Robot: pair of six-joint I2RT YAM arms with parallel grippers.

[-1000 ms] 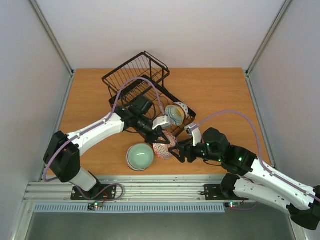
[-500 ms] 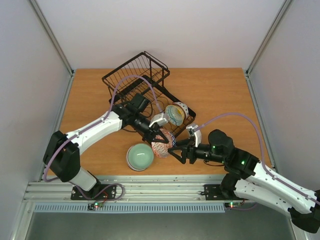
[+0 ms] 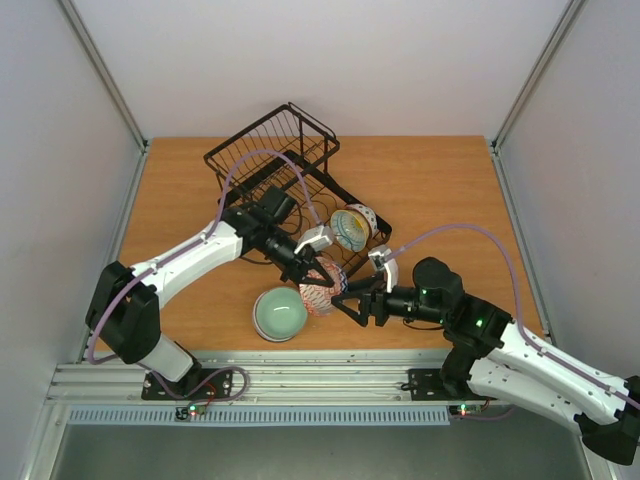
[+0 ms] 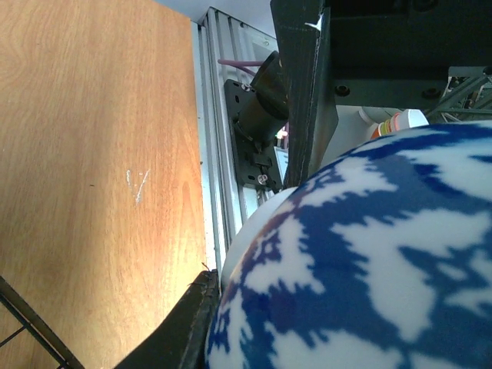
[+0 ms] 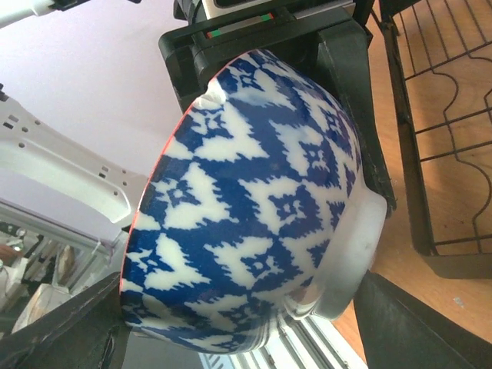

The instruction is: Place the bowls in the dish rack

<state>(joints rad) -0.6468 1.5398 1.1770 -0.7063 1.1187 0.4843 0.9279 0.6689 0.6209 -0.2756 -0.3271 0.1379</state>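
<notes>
top external view: dish rack (image 3: 290,185), far centre, holds two bowls, one yellow-centred, one white patterned. mint bowl (image 3: 280,313) sits stacked in another bowl outside it, near side. patterned bowl (image 3: 322,290) is clamped in left gripper (image 3: 316,268); right gripper (image 3: 347,305) is spread wide around it. judged: three not yet loaded.

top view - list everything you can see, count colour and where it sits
dish rack: 1, black wire, far centre-left of the table
yellow-centred bowl: 1, white with a yellow centre, standing on edge at the rack's near right end
white patterned bowl: 1, in the rack behind the yellow-centred bowl
patterned bowl: 1, blue-and-white outside, red pattern inside, between the two grippers at the rack's near end
mint bowl: 1, pale green, upright, stacked in another bowl on the table, left of the patterned bowl
table: 1, brown wood
left gripper: 1, black, clamped on the patterned bowl's rim
right gripper: 1, black, fingers spread either side of the same bowl, grip unclear
</notes>
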